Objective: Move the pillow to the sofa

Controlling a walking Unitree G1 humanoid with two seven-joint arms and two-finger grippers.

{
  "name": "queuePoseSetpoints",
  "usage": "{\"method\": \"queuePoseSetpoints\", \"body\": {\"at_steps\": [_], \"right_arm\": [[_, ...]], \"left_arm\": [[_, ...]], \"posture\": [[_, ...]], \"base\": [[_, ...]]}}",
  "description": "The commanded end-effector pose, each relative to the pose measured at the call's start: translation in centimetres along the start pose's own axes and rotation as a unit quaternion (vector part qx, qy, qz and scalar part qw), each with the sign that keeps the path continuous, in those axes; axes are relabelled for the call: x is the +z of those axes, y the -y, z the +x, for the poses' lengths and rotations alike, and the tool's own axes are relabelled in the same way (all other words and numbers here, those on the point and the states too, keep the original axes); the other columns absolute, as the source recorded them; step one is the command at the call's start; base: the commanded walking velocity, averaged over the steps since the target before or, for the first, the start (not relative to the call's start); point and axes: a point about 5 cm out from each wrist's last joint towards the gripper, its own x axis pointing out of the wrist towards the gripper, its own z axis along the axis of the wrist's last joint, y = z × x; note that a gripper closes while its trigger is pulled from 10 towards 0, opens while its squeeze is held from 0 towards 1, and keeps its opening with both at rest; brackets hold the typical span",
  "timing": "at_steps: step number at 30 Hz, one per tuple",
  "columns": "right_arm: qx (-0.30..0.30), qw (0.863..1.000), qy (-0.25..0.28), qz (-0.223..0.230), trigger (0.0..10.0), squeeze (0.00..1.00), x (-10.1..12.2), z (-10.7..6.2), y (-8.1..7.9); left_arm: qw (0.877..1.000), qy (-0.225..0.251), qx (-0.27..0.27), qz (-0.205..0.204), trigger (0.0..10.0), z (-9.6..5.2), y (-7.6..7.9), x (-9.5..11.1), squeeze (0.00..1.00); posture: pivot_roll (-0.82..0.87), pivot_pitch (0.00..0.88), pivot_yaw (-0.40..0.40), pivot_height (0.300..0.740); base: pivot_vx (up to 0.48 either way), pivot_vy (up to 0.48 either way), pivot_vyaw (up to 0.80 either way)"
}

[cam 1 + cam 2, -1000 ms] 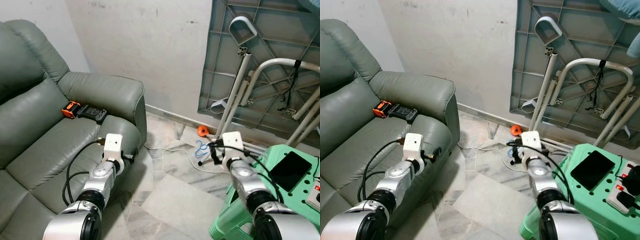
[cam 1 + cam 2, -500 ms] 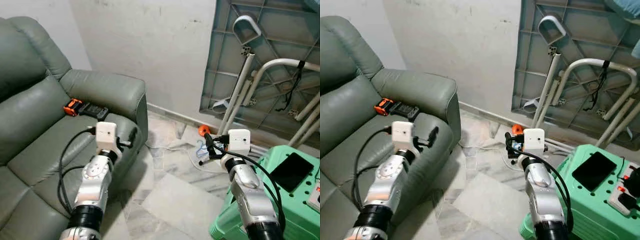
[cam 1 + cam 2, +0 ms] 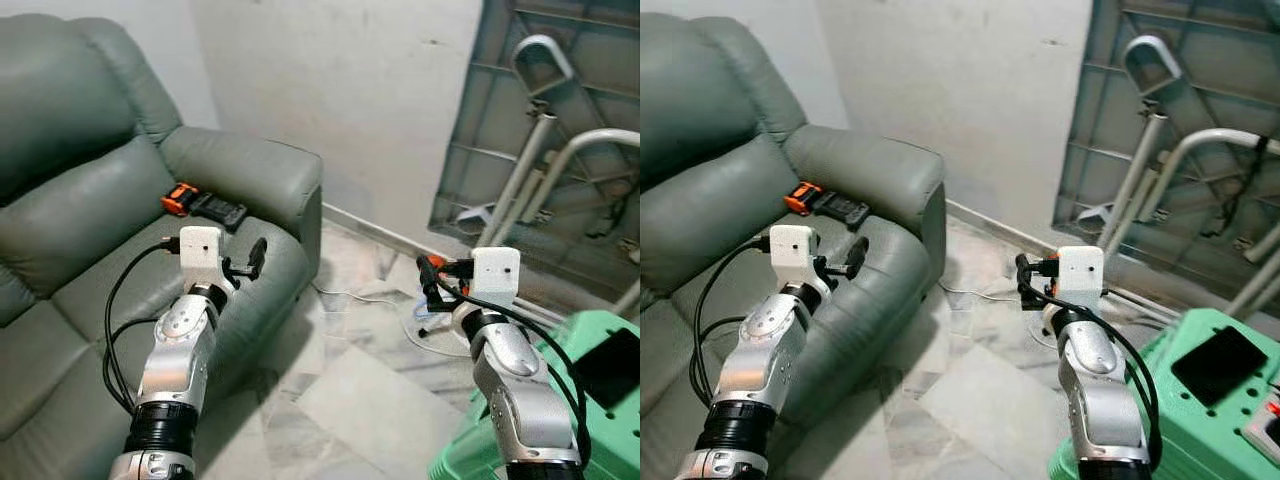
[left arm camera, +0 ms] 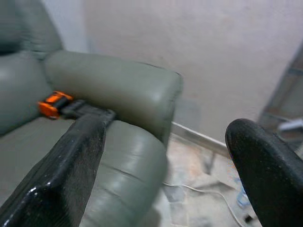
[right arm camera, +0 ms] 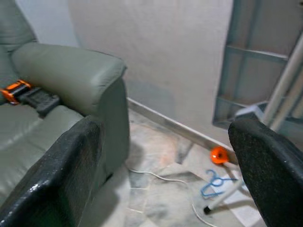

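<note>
Turning left over the last second, your head camera now centres more of the grey-green sofa (image 3: 90, 230), while the upturned grey table (image 3: 560, 130) against the wall slides toward the edge. For the task this means the destination is ahead but nothing is being carried; no pillow can be made out, so you are likely still searching. Both arms have risen: the left tool (image 3: 245, 262) hovers over the seat edge, fingers spread wide and empty; the right tool (image 3: 1025, 285) hangs above the floor, also wide and empty. The head views show the green stool (image 3: 590, 420). The right wrist view adds the blue hanger (image 5: 214, 183) and orange ball (image 5: 218, 154). An orange-and-black device (image 4: 71, 106) lies on the seat.
</note>
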Motion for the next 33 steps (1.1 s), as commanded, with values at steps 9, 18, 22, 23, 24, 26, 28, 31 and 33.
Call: {"method": "queuePoseSetpoints", "body": {"at_steps": [9, 18, 22, 23, 24, 26, 28, 31, 33], "right_arm": [[0.035, 0.999, 0.007, -0.008, 10.0, 0.0, 1.0, 0.0, -1.1], [0.052, 0.999, 0.01, -0.01, 10.0, 0.0, 1.4, -0.1, -1.8], [0.056, 0.998, 0.01, -0.011, 10.0, 0.0, 1.3, -0.2, -2.1], [0.059, 0.998, 0.01, -0.011, 10.0, 0.0, 1.4, -0.3, -2.2], [0.059, 0.998, 0.01, -0.011, 10.0, 0.0, 1.4, -0.3, -2.2], [0.061, 0.998, 0.011, -0.014, 10.0, 0.0, 1.4, -0.3, -2.3], [0.063, 0.998, 0.011, -0.015, 10.0, 0.0, 1.4, -0.3, -2.3], [0.066, 0.998, 0.012, -0.016, 10.0, 0.0, 1.6, -0.2, -2.4], [0.067, 0.998, 0.012, -0.016, 10.0, 0.0, 1.7, -0.3, -2.4]], "left_arm": [[0.999, 0.02, -0.017, -0.025, 10.0, 0.1, -0.3, 0.8, 0.0], [0.999, 0.029, -0.012, -0.032, 10.0, 0.1, -0.5, 1.2, 0.0], [0.999, 0.023, -0.002, -0.037, 10.0, 0.2, -0.7, 1.0, 0.0], [0.999, 0.022, -0.003, -0.037, 10.0, 0.2, -0.7, 1.0, 0.0], [0.999, 0.022, -0.003, -0.037, 10.0, 0.2, -0.7, 1.0, 0.0], [0.999, 0.021, -0.004, -0.037, 10.0, 0.2, -0.5, 0.9, 0.0], [0.999, 0.02, -0.004, -0.037, 10.0, 0.2, -0.5, 0.9, 0.0], [0.999, 0.016, -0.002, -0.038, 10.0, 0.2, -0.4, 0.7, 0.0], [0.999, 0.016, -0.001, -0.038, 10.0, 0.2, -0.5, 0.6, 0.0]], "posture": [[-0.19, 0.0, 0.054, 0.74], [-0.19, 0.0, 0.056, 0.74], [-0.19, 0.0, 0.058, 0.74], [-0.19, 0.0, 0.059, 0.74], [-0.19, 0.0, 0.059, 0.74], [-0.19, 0.0, 0.058, 0.74], [-0.19, 0.0, 0.058, 0.74], [-0.2, 0.0, 0.057, 0.74], [-0.2, 0.0, 0.056, 0.74]], "base": [[0.0, 0.0, 0.8], [0.0, 0.0, 0.8], [0.0, 0.0, 0.8], [0.0, 0.0, 0.8], [0.0, 0.0, 0.8], [0.0, 0.0, 0.8], [0.0, 0.0, 0.8], [0.0, 0.0, 0.8], [0.0, 0.0, 0.8]]}}
